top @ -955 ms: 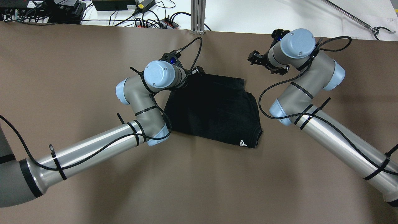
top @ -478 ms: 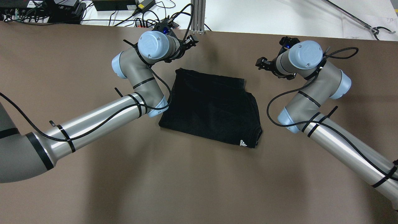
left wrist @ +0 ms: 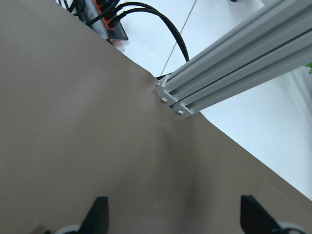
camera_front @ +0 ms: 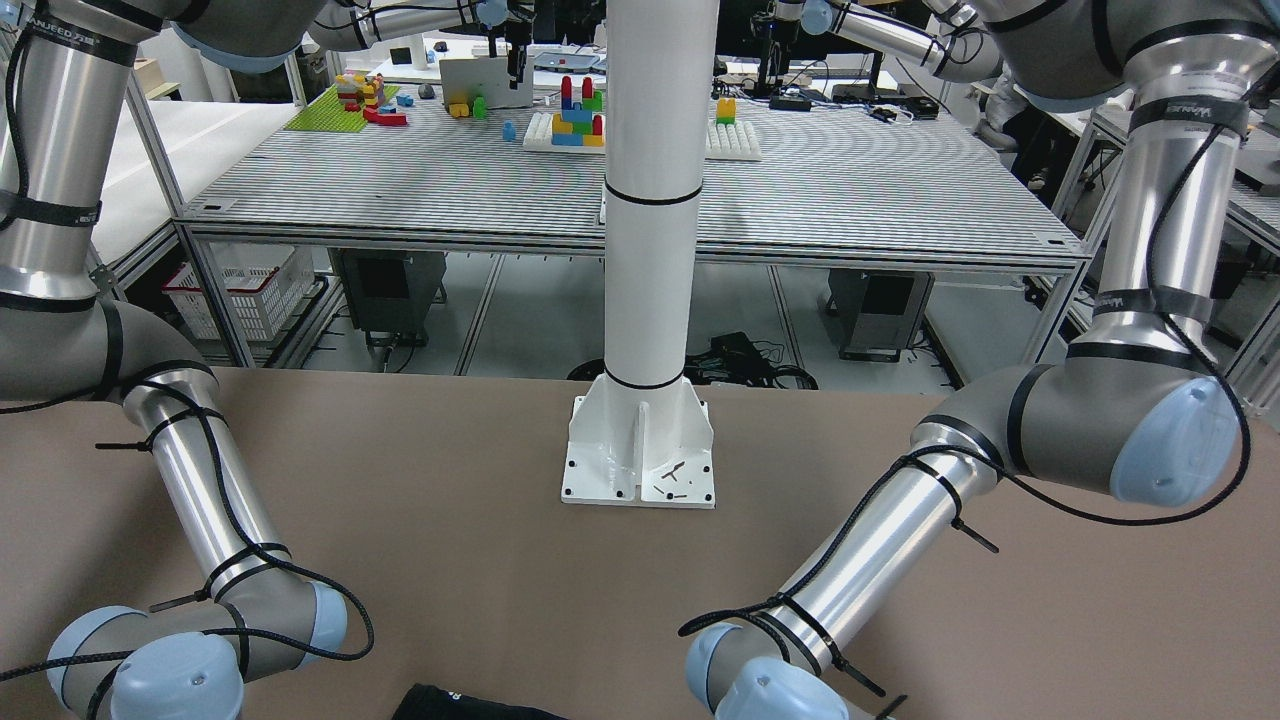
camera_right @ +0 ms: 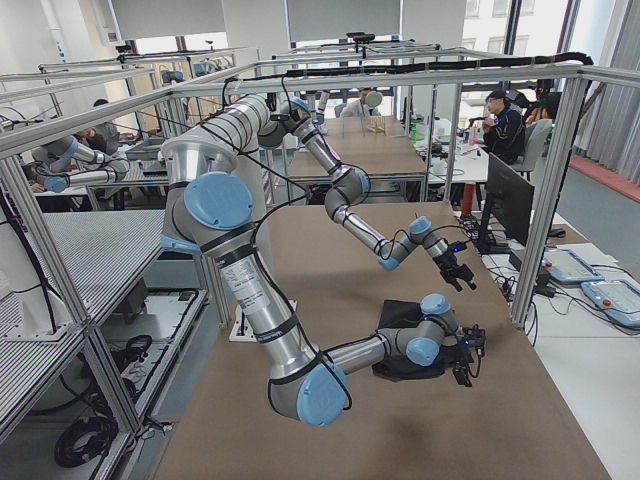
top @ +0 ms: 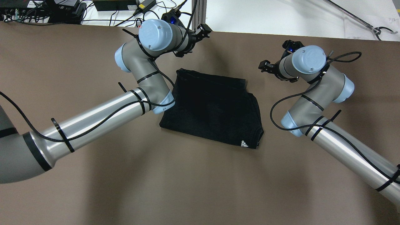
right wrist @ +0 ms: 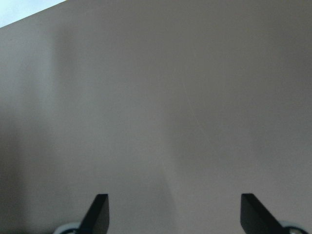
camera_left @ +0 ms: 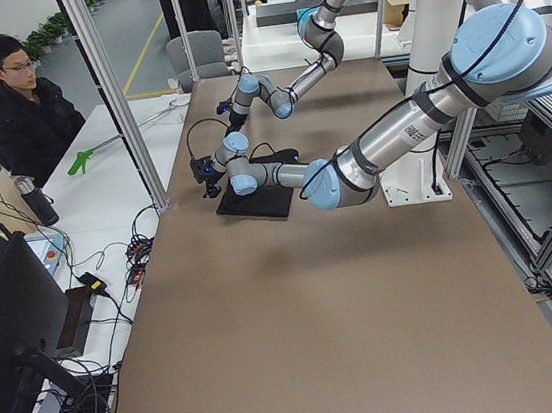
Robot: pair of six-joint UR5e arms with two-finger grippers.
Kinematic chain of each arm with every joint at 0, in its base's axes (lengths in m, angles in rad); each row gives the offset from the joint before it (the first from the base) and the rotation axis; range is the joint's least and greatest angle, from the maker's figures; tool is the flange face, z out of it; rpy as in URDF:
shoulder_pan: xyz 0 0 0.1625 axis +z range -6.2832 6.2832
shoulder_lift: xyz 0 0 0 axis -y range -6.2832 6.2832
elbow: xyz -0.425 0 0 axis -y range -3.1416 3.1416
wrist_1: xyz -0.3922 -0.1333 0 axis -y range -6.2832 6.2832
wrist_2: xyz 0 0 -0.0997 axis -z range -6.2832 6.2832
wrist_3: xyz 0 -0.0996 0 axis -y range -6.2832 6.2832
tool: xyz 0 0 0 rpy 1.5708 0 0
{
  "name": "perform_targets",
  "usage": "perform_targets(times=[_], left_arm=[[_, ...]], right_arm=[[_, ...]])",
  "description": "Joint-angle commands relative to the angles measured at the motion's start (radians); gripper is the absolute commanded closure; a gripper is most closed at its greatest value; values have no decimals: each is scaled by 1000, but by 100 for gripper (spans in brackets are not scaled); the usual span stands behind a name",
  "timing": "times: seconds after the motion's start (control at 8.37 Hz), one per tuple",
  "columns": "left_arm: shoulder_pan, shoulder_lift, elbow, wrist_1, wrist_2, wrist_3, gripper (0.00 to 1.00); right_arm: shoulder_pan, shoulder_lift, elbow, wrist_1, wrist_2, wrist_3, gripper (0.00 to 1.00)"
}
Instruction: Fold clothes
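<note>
Folded black soft-fabric garment [top: 212, 107] w/ small white logo [top: 244, 143] lay flat mid brown matte tabletop [top: 93, 187]. Left gripper [left wrist: 174, 209] & right gripper [right wrist: 173, 202] hovered near it, jaws wide, empty. Slatted lab bench [camera_front: 850, 180] beyond white pillar [camera_front: 650, 250].

The garment [top: 212, 109] lies flat on the table [top: 200, 187], about in the middle, between the two arms. Its small mark [top: 244, 143] is at the corner nearest to the robot, on the right side. The left pincer [top: 203, 31] is beyond the garment's far left corner, apart from it, just beside the metal post [top: 201, 12] at the table's far edge. The right pincer [top: 263, 65] is to the right of the far right corner, not touching it. The pillar [camera_front: 650, 200] stands on the table at the robot's side, between the two arms.
</note>
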Motion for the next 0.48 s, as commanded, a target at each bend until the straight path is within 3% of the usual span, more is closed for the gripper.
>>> perform_targets(times=[0.0, 0.36], left_arm=[[138, 54, -100, 58, -13, -49, 5], [144, 82, -70, 57, -16, 72, 5]], right_arm=[[0, -1, 4, 1, 0, -3, 5], [0, 1, 21, 1, 0, 5, 5]])
